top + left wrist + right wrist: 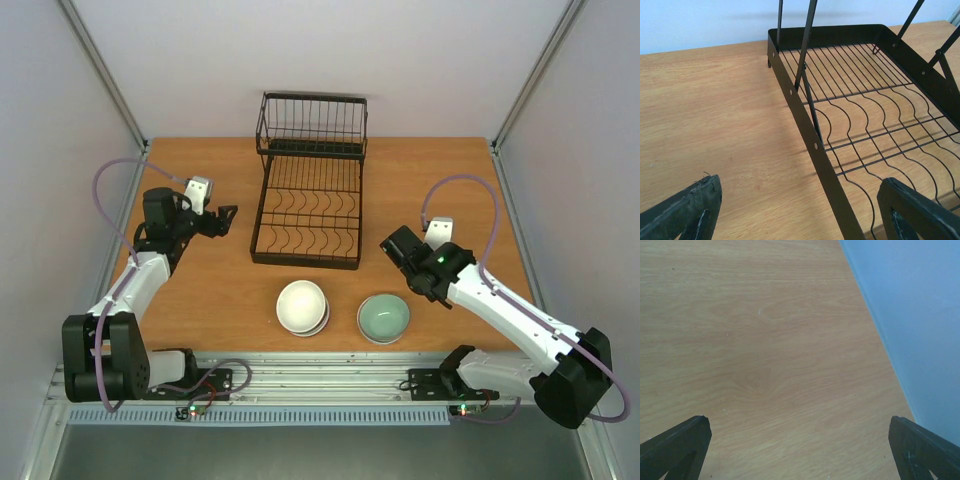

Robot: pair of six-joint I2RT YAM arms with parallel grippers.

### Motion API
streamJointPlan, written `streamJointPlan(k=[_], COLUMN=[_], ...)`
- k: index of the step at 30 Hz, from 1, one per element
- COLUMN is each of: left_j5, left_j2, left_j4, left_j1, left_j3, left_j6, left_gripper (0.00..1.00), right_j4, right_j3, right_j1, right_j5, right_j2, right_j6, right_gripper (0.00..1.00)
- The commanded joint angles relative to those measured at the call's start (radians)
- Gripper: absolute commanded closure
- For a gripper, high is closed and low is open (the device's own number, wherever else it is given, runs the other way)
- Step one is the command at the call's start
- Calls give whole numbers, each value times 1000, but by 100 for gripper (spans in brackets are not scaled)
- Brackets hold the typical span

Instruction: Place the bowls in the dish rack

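- The black wire rack [308,210] sits in the middle of the desk [200,290]. Its tall basket [312,125] is at the far end.
- The white bowls [302,306] are on the desk in front of the rack, near it but not touching. One sits inside the other.
- The green bowl [384,318] is just beside the white ones, on their right. It stands the right way up.
- The left tool [224,219] is near the left side of the rack. Its two fingers [685,207] are wide apart and hold nothing. In the left wrist view, the rack's left edge shows between them.
- The right tool [390,243] is near the right side of the rack, a bit beyond the green bowl. Its fingers [677,442] are wide apart too, with nothing in them. Its own camera shows only bare desk and a blue wall [920,315].
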Motion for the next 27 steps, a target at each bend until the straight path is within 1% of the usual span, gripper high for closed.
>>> streamJointPlan(k=[1,5,10,13,17,19,22,27], left_j5=[-6,7,30,52,61,59,57,71], left_j2=[-8,1,10,19,31,29,30,40], left_j4=[16,-4,-11,-23,-34,-35,-33,-33], left_j1=[5,5,5,5,5,5,5,5], left_j3=[-1,11,26,39,46,41,34,34], left_j6=[10,10,11,13,13,14,21,21], left_gripper=[15,14,14,13,13,12,11,10], right_j4=[-49,-50,-19,-50,-168,-223,-297,-243], right_j3=[43,62,48,68,119,132,144,93], right_j1=[11,11,11,10,17,52,107,163], right_j5=[-19,-88,-218,-323,-475,-488,-462,-530], right_j2=[-40,-75,-190,-230,-198,-168,-112,-75], right_j6=[35,13,-25,-19,30,66,135,174], right_gripper=[2,2,2,14,28,30,32,36])
